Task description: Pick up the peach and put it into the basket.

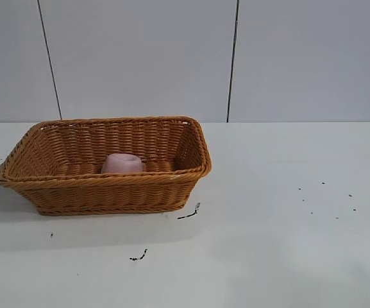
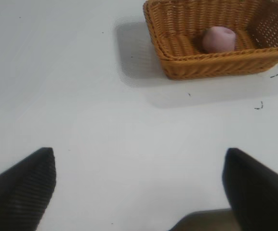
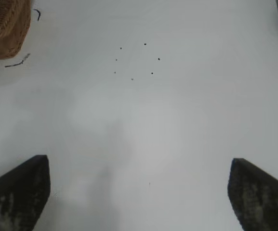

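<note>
The pale pink peach (image 1: 122, 163) lies on the floor of the orange-brown wicker basket (image 1: 108, 183), which stands at the left of the white table. From the left wrist the peach (image 2: 218, 39) shows inside the basket (image 2: 211, 65), far ahead of my left gripper (image 2: 139, 180); that gripper is open over bare table with nothing between its fingers. My right gripper (image 3: 139, 190) is open too, over bare table, with only a corner of the basket (image 3: 6, 29) in sight far off. Neither arm shows in the exterior view.
Small dark marks and scribbles dot the white table (image 1: 287, 244) beside the basket (image 1: 189, 214) and at the right (image 1: 329, 202). A grey panelled wall stands behind the table.
</note>
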You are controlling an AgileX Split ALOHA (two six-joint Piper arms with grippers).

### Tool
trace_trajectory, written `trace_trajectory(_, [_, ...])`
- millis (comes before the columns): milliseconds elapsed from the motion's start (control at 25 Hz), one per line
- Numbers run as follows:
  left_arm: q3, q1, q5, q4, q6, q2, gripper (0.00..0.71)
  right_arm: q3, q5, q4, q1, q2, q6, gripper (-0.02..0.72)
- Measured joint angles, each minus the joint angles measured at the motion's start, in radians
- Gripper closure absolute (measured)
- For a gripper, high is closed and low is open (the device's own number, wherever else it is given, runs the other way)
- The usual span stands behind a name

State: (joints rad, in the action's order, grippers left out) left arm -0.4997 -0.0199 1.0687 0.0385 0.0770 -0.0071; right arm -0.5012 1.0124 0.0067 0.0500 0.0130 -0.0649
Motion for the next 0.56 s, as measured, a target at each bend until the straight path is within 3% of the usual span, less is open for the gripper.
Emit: trace_trajectory(560, [0.000, 0.000, 0.000, 0.000, 0.000, 0.000, 0.018, 0.001, 0.000, 0.000, 0.000, -0.018, -0.003, 0.014])
